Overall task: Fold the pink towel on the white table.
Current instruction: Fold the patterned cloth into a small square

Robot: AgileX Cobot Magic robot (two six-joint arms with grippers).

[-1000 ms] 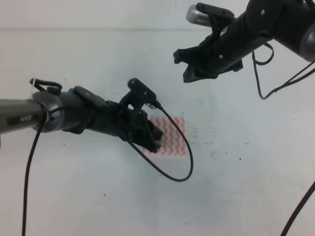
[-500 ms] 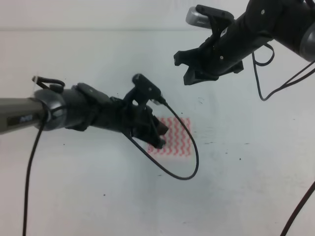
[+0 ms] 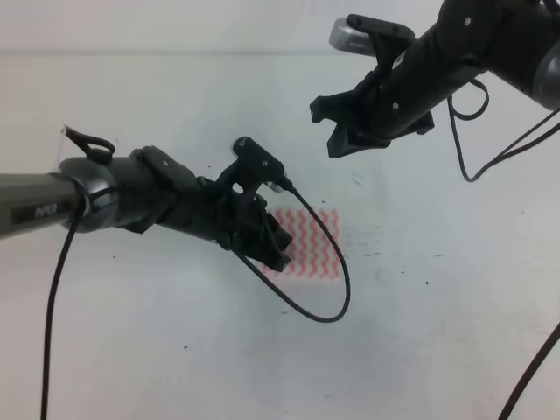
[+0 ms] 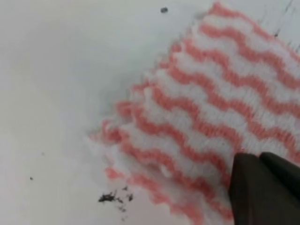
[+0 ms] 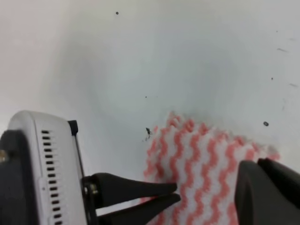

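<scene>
Lying flat near the middle of the white table, the pink towel shows as a small, roughly square folded pad with wavy pink and white stripes. In the left wrist view its near corner looks layered and a little ragged, with stacked edges showing — a small clump of dark specks sits on the table just beside it.

From the left of the overhead view, the left gripper reaches across and sits low over the towel's left edge, covering that side of the cloth. In the right wrist view its two fingers appear as slim dark prongs lying nearly together at the towel's edge, with only a thin gap between them; whether any cloth is pinched there cannot be told. A black cable loops from this arm over the towel's right part and onto the table below it.

Well apart, up and to the right, the right gripper hangs above bare table — its fingers are closed together and hold nothing.
</scene>
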